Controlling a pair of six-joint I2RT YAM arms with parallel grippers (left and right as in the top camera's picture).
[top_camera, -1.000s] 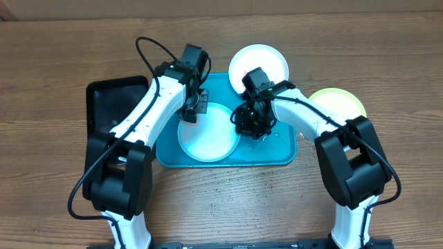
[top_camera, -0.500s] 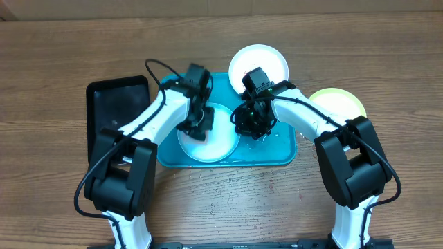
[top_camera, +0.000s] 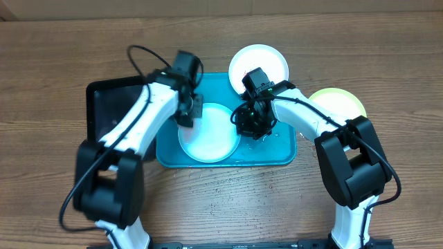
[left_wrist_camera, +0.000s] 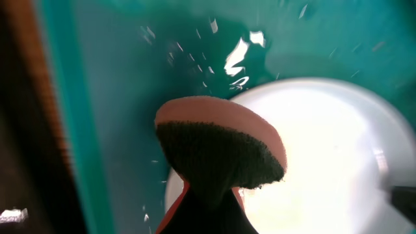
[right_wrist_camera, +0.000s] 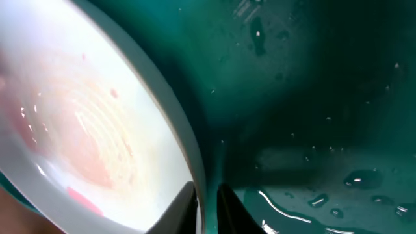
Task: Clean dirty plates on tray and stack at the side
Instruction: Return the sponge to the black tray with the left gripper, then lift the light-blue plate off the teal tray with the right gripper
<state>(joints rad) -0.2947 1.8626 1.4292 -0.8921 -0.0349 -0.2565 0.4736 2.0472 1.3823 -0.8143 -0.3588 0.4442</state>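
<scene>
A pale blue plate (top_camera: 211, 142) lies in the turquoise tray (top_camera: 277, 149). My left gripper (top_camera: 188, 114) is shut on a scrubbing sponge (left_wrist_camera: 221, 146), pink on top and dark underneath, and holds it at the plate's far-left rim (left_wrist_camera: 318, 149). My right gripper (top_camera: 244, 124) is slightly open around the plate's right rim (right_wrist_camera: 207, 205). The plate face (right_wrist_camera: 84, 117) shows pinkish smears. A white plate (top_camera: 258, 63) with a small red smear lies behind the tray. A pale yellow plate (top_camera: 337, 104) lies to the right.
A smaller black tray (top_camera: 114, 107) lies left of the turquoise one, partly under my left arm. The turquoise tray floor (right_wrist_camera: 312, 97) is wet with drops and puddles. The wooden table (top_camera: 55, 69) surrounds everything.
My left gripper swept the sponge onto the plate's middle-left, then back up to its far-left rim. My right gripper and the plate stayed put.
</scene>
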